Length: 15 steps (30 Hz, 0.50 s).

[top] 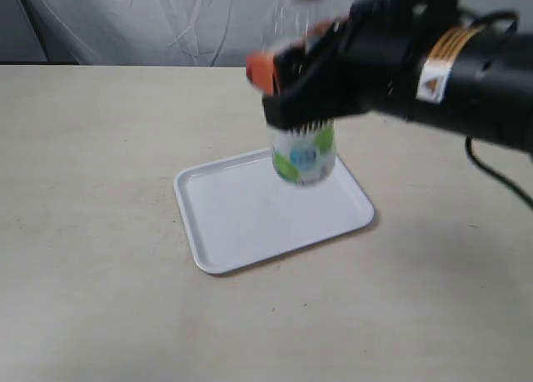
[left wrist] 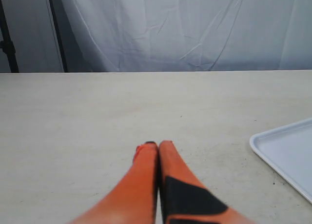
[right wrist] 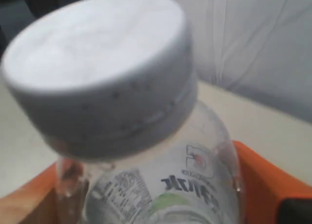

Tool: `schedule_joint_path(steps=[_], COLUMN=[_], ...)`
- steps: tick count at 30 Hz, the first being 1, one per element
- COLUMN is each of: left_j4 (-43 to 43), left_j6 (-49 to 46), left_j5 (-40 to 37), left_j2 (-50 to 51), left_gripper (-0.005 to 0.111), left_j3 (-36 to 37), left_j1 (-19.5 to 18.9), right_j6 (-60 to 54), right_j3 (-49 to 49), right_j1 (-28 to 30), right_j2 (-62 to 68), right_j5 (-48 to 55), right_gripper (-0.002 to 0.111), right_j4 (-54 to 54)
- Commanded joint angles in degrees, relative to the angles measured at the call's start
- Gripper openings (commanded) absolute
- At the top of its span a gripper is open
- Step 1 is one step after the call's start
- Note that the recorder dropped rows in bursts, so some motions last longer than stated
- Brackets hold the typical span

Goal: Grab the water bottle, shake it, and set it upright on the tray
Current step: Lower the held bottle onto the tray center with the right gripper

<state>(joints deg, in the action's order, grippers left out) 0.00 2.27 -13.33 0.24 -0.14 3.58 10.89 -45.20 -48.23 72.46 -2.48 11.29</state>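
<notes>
The water bottle (top: 303,156) is held upright in the air above the far edge of the white tray (top: 250,215), its image blurred. My right gripper (top: 287,82) is shut on the bottle's middle, orange fingers on both sides. In the right wrist view the white cap (right wrist: 100,63) fills the picture, with the label (right wrist: 180,194) and orange fingers (right wrist: 265,180) beside it. My left gripper (left wrist: 158,145) is shut and holds nothing, well up over the bare table left of the tray (left wrist: 287,155). It does not show in the exterior view.
The beige table (top: 92,191) stretches around the tray. A grey-white curtain (top: 166,24) hangs behind the far edge. A black cable (top: 500,178) trails from the right arm over the table at the right.
</notes>
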Motion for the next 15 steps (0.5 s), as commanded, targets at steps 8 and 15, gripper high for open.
schedule_joint_path(steps=[8,15], left_j4=[0.0,0.0], left_j6=[0.2,0.2], left_j5=[0.1,0.1], left_j2=[-0.2,-0.2], left_gripper=[0.000,0.000], left_j3=[0.1,0.1], left_j1=[0.0,0.0], right_j6=[3.4,-7.7], right_j3=[1.1,0.9], right_j1=[-9.2,-11.7], right_j2=[6.0,7.1], right_j5=[-9.7,-10.8], right_gripper=[-0.001,-0.001], right_j4=[0.0,-1.2])
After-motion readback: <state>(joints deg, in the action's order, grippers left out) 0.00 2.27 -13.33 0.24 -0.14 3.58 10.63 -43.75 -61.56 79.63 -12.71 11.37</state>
